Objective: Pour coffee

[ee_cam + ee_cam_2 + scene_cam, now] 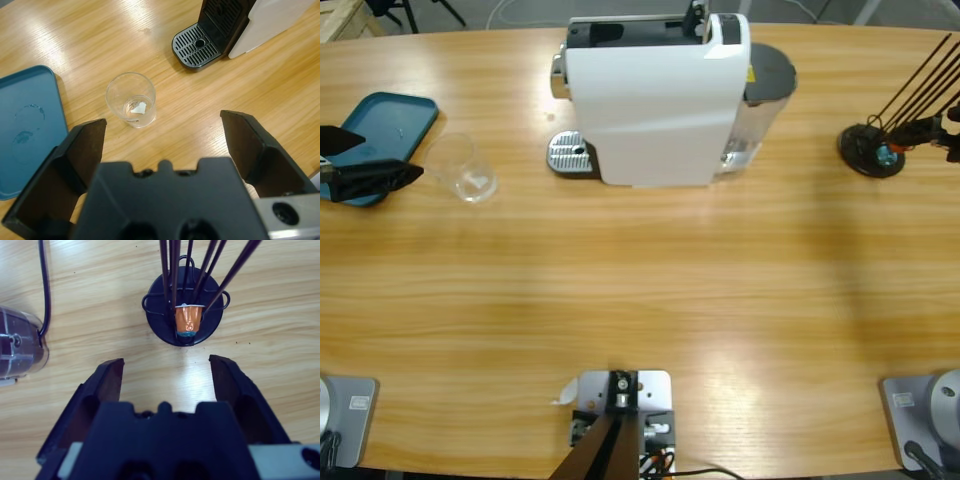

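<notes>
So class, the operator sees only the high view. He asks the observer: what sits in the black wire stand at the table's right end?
Observer: An orange coffee capsule held in the capsule stand, seen from the right wrist.
Operator: Is the right gripper on it?
Observer: No, the right gripper is open, short of the stand.
Operator: And the glass?
Observer: The left wrist shows the glass upright on the wood beside the blue tray, ahead of the open left gripper.

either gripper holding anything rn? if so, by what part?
Nothing held. Left gripper is open, short of the glass cup. Right gripper is open, short of the orange capsule in its black rack.
</notes>
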{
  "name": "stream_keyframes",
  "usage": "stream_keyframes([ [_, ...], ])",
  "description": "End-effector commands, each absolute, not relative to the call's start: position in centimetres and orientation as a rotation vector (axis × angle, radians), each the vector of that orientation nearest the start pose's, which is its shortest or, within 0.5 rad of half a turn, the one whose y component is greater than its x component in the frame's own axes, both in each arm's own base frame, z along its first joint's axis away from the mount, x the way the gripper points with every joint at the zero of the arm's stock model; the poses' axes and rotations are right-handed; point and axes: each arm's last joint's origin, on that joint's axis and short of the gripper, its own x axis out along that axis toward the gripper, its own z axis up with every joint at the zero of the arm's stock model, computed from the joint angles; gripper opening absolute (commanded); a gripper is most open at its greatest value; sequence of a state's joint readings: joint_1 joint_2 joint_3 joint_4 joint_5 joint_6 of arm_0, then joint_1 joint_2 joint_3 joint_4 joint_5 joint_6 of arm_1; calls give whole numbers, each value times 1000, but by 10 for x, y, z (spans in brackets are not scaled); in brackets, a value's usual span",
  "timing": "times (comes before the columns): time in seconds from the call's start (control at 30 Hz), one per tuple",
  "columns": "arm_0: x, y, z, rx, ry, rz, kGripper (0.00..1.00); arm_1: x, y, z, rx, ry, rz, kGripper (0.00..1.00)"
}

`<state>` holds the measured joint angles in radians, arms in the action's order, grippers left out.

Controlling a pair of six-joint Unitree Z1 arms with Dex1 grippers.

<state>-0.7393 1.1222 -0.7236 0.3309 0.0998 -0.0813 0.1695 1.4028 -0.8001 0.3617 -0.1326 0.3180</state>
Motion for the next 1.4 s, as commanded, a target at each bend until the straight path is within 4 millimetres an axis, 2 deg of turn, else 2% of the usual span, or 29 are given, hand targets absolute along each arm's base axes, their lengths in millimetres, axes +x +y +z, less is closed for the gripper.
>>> stream_keyframes([
  [0.03, 122, -106, 292, 243, 745, -569, 996, 230, 23, 252, 163, 994, -181, 720],
  [0.2, 123, -107, 291, 244, 748, -567, 996, 235, 18, 248, 173, 985, -201, 716],
  [0.5, 123, -108, 290, 245, 753, -567, 996, 239, 15, 237, 193, 1003, -232, 632],
  [1.33, 125, -109, 289, 247, 758, -566, 996, 253, 15, 216, 210, 1008, -237, 632],
  [1.4, 125, -109, 289, 247, 758, -566, 996, 252, 15, 216, 209, 1005, -237, 603],
])
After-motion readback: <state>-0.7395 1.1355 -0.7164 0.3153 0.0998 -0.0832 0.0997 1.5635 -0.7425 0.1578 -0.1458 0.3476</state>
